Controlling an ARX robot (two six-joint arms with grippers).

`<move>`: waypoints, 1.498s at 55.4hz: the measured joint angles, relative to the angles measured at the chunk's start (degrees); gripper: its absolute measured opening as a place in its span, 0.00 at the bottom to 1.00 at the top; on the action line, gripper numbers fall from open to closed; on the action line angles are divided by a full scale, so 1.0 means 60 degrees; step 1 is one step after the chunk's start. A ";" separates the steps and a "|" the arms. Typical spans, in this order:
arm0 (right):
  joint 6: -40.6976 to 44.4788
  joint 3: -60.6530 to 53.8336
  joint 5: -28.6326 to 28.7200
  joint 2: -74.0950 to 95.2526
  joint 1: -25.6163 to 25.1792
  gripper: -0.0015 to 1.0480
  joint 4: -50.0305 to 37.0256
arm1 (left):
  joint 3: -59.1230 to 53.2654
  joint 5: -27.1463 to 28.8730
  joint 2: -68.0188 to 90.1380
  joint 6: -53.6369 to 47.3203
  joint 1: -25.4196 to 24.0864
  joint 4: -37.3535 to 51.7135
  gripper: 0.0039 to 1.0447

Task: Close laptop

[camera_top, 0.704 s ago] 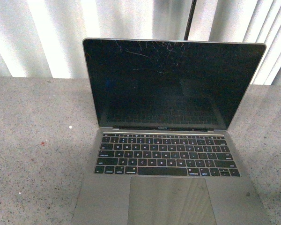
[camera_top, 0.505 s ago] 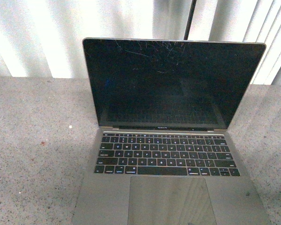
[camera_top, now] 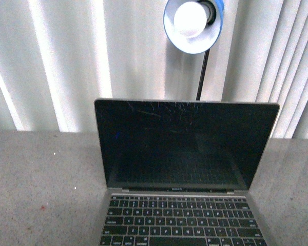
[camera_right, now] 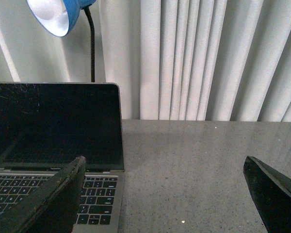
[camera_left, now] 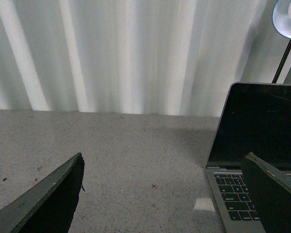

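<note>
The laptop [camera_top: 185, 148] stands open on the grey table, its black scratched screen upright and its black keys [camera_top: 179, 220] at the bottom of the front view. Neither gripper shows in the front view. In the left wrist view my left gripper [camera_left: 165, 167] is open and empty, over the table beside the laptop's [camera_left: 262, 131] side edge. In the right wrist view my right gripper [camera_right: 165, 167] is open and empty, over the table by the other side of the laptop [camera_right: 58, 126].
A blue desk lamp [camera_top: 192, 23] on a black stem stands behind the laptop; it also shows in the right wrist view [camera_right: 58, 14]. White pleated curtains [camera_top: 56, 56] close off the back. The speckled grey table [camera_top: 36, 184] stretches on both sides.
The front view has tilted upward: the laptop sits lower in the picture, its trackpad is out of view, and the lamp head has come into view at the top.
</note>
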State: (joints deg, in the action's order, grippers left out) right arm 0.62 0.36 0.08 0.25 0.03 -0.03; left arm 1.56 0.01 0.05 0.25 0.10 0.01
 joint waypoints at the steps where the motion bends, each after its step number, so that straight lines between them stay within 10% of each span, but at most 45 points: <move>1: 0.0000 0.0000 0.0000 0.0000 0.0000 0.93 0.0000 | 0.0000 0.0000 0.0000 0.0000 0.0000 0.0000 0.94; 32: -0.0033 0.0004 0.0047 0.0015 -0.0007 0.93 0.0018 | 0.0197 0.0980 0.0408 0.0590 0.0237 -0.0681 0.94; 37: -0.0576 0.1268 0.2244 0.2098 -0.0521 0.93 0.2251 | 0.0532 0.1173 0.2736 0.1672 0.0055 0.0131 0.94; 52: 0.2197 0.3814 0.3177 0.7439 -0.1118 0.93 -0.0667 | 0.2969 -0.0517 0.8309 0.0098 0.0459 0.5122 0.94; 83: 0.5169 0.7759 0.2382 1.3486 0.0554 0.93 -0.2845 | 0.9049 0.0492 1.4892 -0.2871 0.2521 0.4288 0.94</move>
State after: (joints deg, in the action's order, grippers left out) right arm 31.64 46.92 14.37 81.17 3.36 -17.10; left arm 55.86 2.96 89.41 -16.97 15.22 25.74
